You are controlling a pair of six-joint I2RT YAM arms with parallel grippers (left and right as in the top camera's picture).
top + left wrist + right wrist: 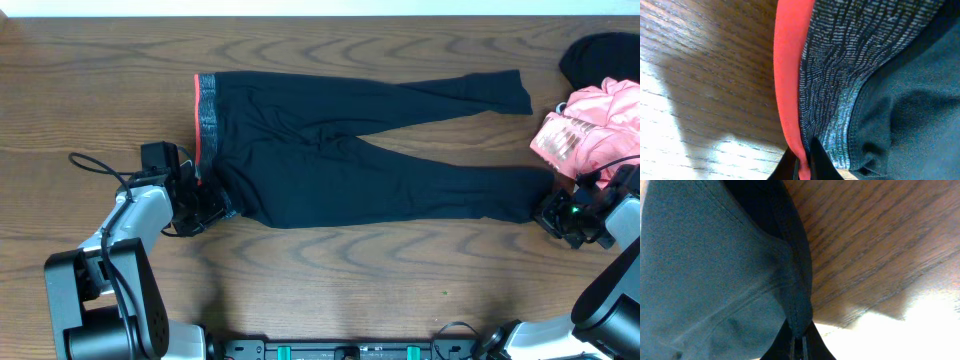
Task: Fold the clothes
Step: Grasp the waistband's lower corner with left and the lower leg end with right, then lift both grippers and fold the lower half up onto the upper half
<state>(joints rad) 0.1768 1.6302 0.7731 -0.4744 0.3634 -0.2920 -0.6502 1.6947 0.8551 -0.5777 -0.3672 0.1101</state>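
Dark leggings [350, 150] lie flat across the table, with the grey and red waistband [205, 115] at the left and both legs reaching right. My left gripper [215, 208] is shut on the near corner of the waistband; the left wrist view shows the red edge [790, 90] pinched between the jaws [804, 165]. My right gripper [553, 212] is shut on the hem of the near leg; the right wrist view shows the dark hem [797, 295] running into the jaws [799, 347].
A pink garment [590, 130] and a black garment [600, 55] lie piled at the right edge, just above my right arm. A black cable [95, 165] trails left of my left arm. Bare wood table [330, 280] shows in front.
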